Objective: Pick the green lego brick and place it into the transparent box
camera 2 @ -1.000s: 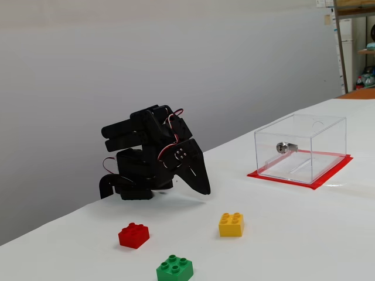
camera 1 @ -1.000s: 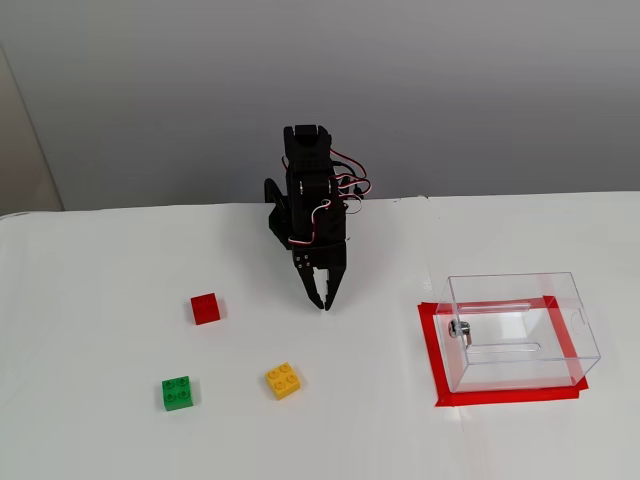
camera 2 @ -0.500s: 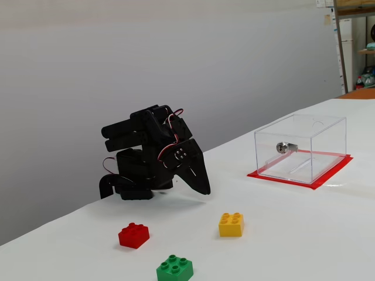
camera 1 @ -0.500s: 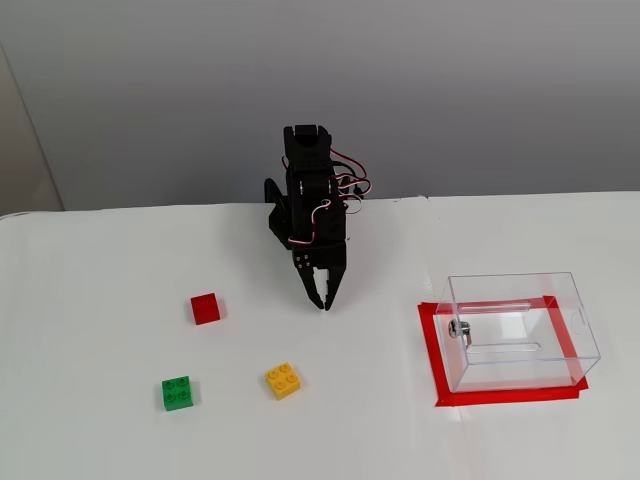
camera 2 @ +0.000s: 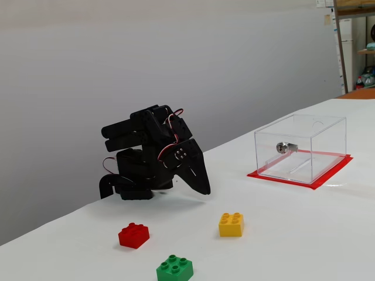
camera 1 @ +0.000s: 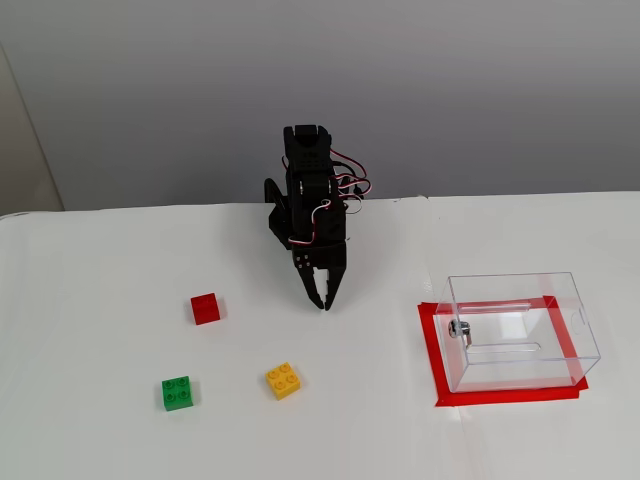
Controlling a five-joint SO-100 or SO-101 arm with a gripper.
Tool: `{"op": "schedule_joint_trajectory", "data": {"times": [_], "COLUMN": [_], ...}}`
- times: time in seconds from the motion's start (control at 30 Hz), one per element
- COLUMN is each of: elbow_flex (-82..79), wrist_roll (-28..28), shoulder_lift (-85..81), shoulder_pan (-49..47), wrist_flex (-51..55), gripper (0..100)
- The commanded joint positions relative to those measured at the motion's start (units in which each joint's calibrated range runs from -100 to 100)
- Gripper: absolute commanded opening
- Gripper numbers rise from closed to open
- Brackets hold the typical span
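no movement is noted since the earlier frames: arm, bricks and box are found in the same places. the black arm (camera 1: 310, 195) is folded at the table's far edge, with the gripper (camera 1: 323, 298) pointed down toward the white table (camera 1: 100, 270) in a fixed view. the jaws are seen closed together or very nearly so, and nothing is held between them. in a fixed view the gripper (camera 2: 203, 188) is seen low, close above the surface.

the green lego brick (camera 1: 177, 393) is found resting on the table near the front edge, toward the left in a fixed view, studs up, well apart from the gripper; it is also recorded at the bottom edge of a fixed view (camera 2: 174, 269). a yellow brick (camera 1: 284, 380) lies to its right, apart from it, and a red brick (camera 1: 205, 308) lies farther back. the transparent box (camera 1: 520, 330) stands upright on a red taped rectangle (camera 1: 430, 350) toward the table's right edge, with a small metal fitting (camera 1: 458, 328) on one wall. nothing is seen inside the box.
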State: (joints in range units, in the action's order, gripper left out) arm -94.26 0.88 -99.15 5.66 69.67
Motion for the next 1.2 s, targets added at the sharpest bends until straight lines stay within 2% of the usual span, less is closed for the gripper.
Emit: {"op": "schedule_joint_trajectory", "data": {"times": [0.0, 0.33, 0.53, 0.8, 1.17], "elbow_flex": [0.9, 1.4, 10.2, 23.2, 51.5], "wrist_roll": [0.2, 0.0, 0.2, 0.2, 0.2], "shoulder_lift": [-0.6, 0.2, 2.2, 18.2, 43.9], "shoulder_pan": [0.2, 0.8, 0.7, 1.0, 12.9], "wrist_flex": [0.2, 0.2, 1.0, -1.1, -3.4], "gripper": [1, 1, 1, 1, 1]}}
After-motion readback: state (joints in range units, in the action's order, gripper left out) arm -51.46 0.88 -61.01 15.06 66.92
